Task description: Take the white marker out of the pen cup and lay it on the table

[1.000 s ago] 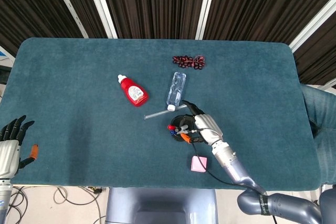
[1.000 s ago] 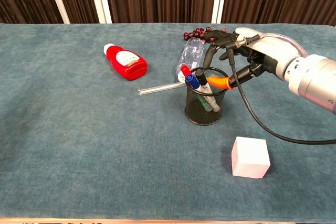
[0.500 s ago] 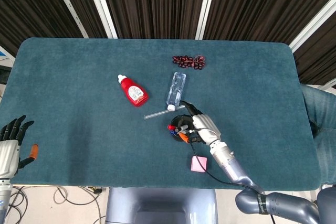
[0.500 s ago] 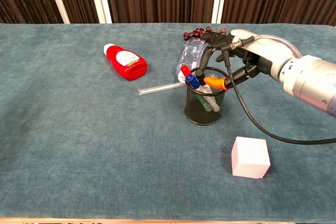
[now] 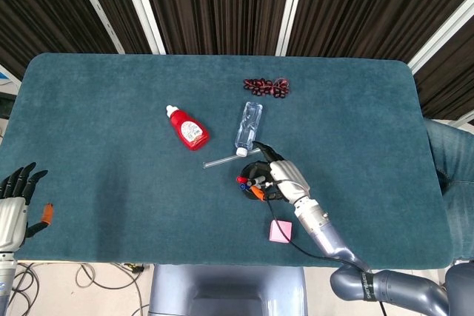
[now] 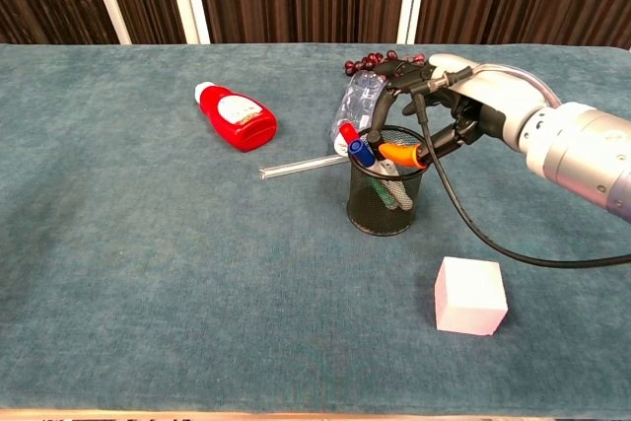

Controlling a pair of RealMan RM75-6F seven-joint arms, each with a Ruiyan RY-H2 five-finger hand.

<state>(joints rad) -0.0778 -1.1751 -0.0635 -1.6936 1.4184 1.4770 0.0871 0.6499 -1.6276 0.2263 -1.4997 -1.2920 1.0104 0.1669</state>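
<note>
The black mesh pen cup [image 6: 385, 202] stands upright near the table's middle and shows in the head view too [image 5: 248, 170]. Several markers lean in it, with red, blue and black caps; a white barrel [image 6: 387, 166] shows just inside the rim. My right hand [image 6: 449, 101] hovers over the cup's right side with its fingers apart. The dark fingertips [image 6: 379, 128] reach down beside the black cap, and the orange thumb tip lies over the rim. I see nothing gripped. My left hand [image 5: 15, 197] hangs off the table's near left edge, fingers spread and empty.
A red bottle [image 6: 237, 117] lies at the left. A clear plastic bottle [image 6: 360, 104] and a clear rod [image 6: 301, 164] lie just behind the cup. Dark red beads [image 6: 380, 61] sit further back. A pale pink cube [image 6: 471, 295] rests in front of the cup to the right.
My right hand has edged left and slightly down, bringing its fingertips closer over the markers in the cup. The cup, the markers and my left hand have not moved.
</note>
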